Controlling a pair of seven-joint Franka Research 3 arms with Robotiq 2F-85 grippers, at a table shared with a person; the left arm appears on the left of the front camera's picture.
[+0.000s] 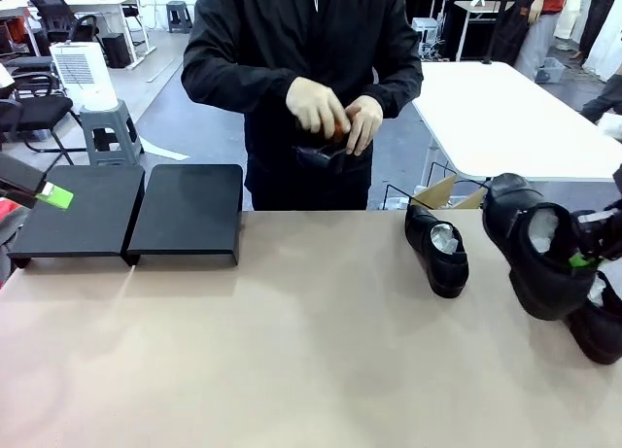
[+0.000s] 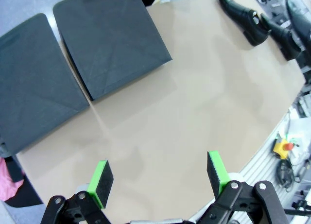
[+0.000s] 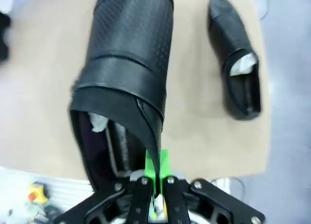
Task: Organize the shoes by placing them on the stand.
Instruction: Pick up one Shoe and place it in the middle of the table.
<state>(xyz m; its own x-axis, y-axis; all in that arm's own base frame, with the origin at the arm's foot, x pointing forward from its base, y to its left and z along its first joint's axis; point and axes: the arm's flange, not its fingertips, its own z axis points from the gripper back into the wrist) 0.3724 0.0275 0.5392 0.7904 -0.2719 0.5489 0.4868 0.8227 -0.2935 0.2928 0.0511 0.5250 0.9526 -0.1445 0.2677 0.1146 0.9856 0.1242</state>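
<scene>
Right gripper [image 1: 586,246]: clamped on the thin heel collar of a shoe [image 1: 537,263]. The wrist view shows one pad inside the opening and one outside [image 3: 156,173]. The shoe [image 3: 126,63] hangs toe-away at the right of the table [image 1: 292,351] and, as I judge it, clear of the surface.

Left gripper [image 1: 51,192]: jaws wide apart, holding nothing [image 2: 159,178], at the far left by the stand [image 1: 185,210].

Stand: two black platforms side by side at the far left [image 2: 112,39], no shoes on them.

Other shoes: a second shoe [image 1: 437,246] lies on the table right of centre, on my route. A third shoe [image 1: 601,327] lies near right, under the held one. The person's hands [image 1: 335,118] hold a small dark object [image 1: 326,158] at far centre.

Assessment for the carry:
- The grip is on a single leather edge, so I expect the shoe to swing. I travel slowly, without wrist rolls.
- I pass above or on the near side of the second shoe, away from the person's hands.
- I aim for the right platform, well apart from the left gripper.
- I level the sole before lowering and release only once it sits flat, to one side so that room is left for the others.
</scene>
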